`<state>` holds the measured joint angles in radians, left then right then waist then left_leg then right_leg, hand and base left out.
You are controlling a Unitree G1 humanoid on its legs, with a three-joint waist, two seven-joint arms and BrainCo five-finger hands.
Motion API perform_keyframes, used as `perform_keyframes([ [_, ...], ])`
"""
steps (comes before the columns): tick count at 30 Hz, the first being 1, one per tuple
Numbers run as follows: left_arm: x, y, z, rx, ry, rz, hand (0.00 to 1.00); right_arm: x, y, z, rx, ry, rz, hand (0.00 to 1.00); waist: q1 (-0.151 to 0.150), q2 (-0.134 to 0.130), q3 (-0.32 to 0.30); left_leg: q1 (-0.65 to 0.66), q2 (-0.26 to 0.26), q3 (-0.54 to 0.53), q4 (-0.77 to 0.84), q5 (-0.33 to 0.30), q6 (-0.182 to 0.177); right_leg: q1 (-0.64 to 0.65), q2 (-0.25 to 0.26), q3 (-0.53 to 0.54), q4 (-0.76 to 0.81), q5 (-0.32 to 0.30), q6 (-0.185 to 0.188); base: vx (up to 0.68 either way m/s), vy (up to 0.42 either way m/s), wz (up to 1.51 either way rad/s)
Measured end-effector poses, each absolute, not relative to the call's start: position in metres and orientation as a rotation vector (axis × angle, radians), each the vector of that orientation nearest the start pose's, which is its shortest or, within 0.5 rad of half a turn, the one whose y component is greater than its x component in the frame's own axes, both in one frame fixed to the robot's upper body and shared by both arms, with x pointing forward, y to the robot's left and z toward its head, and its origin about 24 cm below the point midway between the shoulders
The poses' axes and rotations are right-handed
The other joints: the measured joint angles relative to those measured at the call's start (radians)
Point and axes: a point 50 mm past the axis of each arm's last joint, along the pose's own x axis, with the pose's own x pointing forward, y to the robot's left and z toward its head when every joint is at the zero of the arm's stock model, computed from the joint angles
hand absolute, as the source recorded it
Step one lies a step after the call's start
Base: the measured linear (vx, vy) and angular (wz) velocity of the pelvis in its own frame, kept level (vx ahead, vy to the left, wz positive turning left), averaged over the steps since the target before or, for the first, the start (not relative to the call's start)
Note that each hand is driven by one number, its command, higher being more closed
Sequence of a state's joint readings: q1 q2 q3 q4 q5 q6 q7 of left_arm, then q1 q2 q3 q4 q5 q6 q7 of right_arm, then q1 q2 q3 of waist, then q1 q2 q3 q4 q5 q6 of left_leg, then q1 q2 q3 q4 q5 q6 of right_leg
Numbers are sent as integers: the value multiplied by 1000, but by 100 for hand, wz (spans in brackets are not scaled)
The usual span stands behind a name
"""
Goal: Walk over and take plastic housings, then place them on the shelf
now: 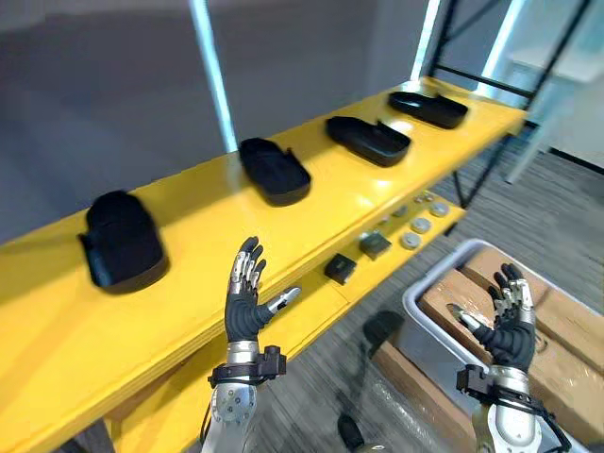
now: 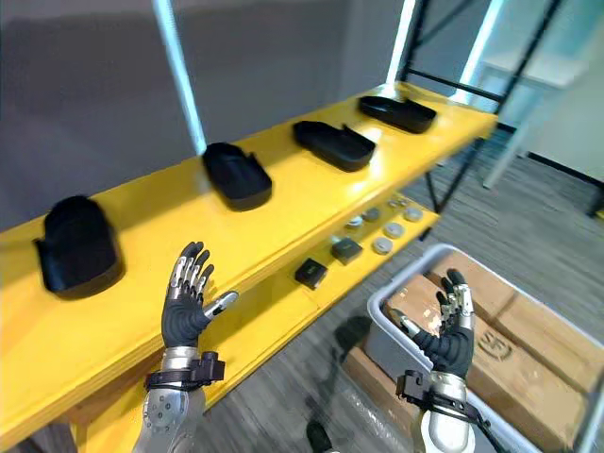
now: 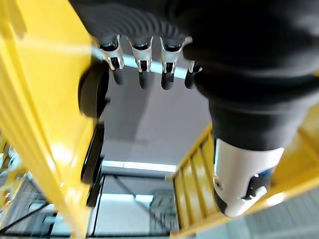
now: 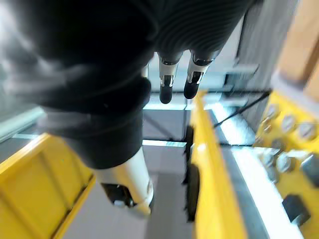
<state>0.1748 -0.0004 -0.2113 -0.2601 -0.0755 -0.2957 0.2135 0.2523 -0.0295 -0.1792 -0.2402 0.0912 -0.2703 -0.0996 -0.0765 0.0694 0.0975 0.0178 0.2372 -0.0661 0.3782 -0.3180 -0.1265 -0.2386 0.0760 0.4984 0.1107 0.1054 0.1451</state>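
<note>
Several black plastic housings lie in a row on the top board of the yellow shelf: one at the near left, one in the middle, and two further right. My left hand is raised in front of the shelf's front edge, fingers straight and spread, holding nothing; its fingers are also straight in the left wrist view. My right hand is up at the lower right, open and empty, over a grey bin.
The lower yellow board carries small black blocks and round metal discs. A grey bin holding cardboard boxes stands on the floor at the right. A black frame rises behind the shelf's far end.
</note>
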Motion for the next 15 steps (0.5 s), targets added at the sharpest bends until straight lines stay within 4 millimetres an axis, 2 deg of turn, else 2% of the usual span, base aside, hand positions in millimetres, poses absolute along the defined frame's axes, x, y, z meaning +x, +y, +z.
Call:
perform_keyframes([
  [1, 213, 121, 91, -187, -372, 64, 0, 193, -212, 75, -6, -297, -314, 0, 1, 15, 7, -3, -26, -101, 16, -56, -3, -31, 9, 11, 64, -27, 29, -107, 165, -54],
  [2, 214, 119, 93, -194, -379, 60, 0, 191, -211, 77, -6, -301, -308, 0, -2, 19, 11, -4, -36, -125, 17, -87, -9, -47, 10, 10, 102, -40, 34, -135, 230, 1],
  [3, 216, 116, 96, -199, -392, 46, 0, 186, -207, 76, 29, -294, -304, 0, 0, -11, 29, -8, -85, -137, 46, -104, -7, -68, -14, 16, 180, -74, 51, -109, 174, 23],
  [4, 216, 115, 97, -204, -393, 45, 0, 180, -204, 76, 41, -288, -302, 0, 0, -23, 33, -9, -107, -144, 57, -108, 1, -69, -30, 17, 199, -89, 58, -168, 209, 21],
  [5, 215, 114, 97, -208, -397, 46, 0, 164, -197, 79, 70, -286, -302, 0, 3, -40, 31, -29, -153, -142, 111, -125, 26, -68, -63, 33, 191, -91, 61, -148, 161, -1],
  [6, 215, 115, 98, -208, -402, 50, 0, 160, -195, 81, 79, -290, -301, 0, 4, -40, 29, -41, -167, -131, 134, -132, 36, -69, -72, 46, 168, -70, 50, -184, 244, -45],
  [7, 216, 115, 100, -209, -409, 55, 0, 156, -192, 83, 87, -293, -298, 0, 8, -41, 27, -59, -177, -90, 153, -138, 56, -74, -81, 73, 118, -1, 9, -184, 302, -157],
  [8, 216, 121, 102, -210, -420, 87, 0, 160, -187, 83, 101, -295, -273, 0, 32, -38, 28, -69, -177, 3, 145, -122, 84, -117, -71, -5, 33, 167, -107, -265, 351, -249],
  [9, 219, 125, 104, -205, -428, 106, 0, 168, -185, 82, 117, -303, -265, 0, 44, -42, 43, -68, -154, 113, 100, -77, 104, -112, -96, -247, -54, 285, -227, -260, 278, -287],
  [10, 220, 128, 105, -205, -432, 119, 0, 170, -184, 78, 127, -290, -267, 0, 59, -65, 48, -46, -168, 199, 50, -45, 115, -127, -134, -504, 49, 144, -250, -318, 250, -240],
  [11, 220, 130, 104, -207, -427, 135, 0, 172, -185, 76, 128, -280, -266, 0, 74, -65, 51, -23, -164, 264, 17, -28, 122, -130, -152, -615, 115, 42, -244, -319, 231, -236],
  [12, 219, 137, 100, -201, -409, 170, 0, 179, -186, 69, 105, -255, -263, 0, 86, -39, 66, 20, -132, 357, -12, -8, 128, -124, -161, -694, 291, -48, -247, -333, 220, -220],
  [13, 219, 143, 98, -185, -405, 191, 0, 183, -188, 56, 106, -202, -270, 0, 70, -29, 60, 29, -107, 402, -23, 8, 131, -100, -180, -715, 425, -140, -211, -234, 111, -174],
  [14, 220, 146, 98, -179, -405, 201, 0, 183, -189, 49, 103, -175, -277, 0, 63, -32, 57, 29, -99, 417, -27, 15, 128, -81, -199, -725, 484, -178, -190, -182, 0, -114],
  [15, 220, 153, 95, -165, -397, 230, 0, 183, -193, 39, 79, -126, -293, 0, 61, -42, 52, 40, -92, 455, -43, 30, 117, -36, -250, -740, 573, -242, -172, -138, -84, -96],
])
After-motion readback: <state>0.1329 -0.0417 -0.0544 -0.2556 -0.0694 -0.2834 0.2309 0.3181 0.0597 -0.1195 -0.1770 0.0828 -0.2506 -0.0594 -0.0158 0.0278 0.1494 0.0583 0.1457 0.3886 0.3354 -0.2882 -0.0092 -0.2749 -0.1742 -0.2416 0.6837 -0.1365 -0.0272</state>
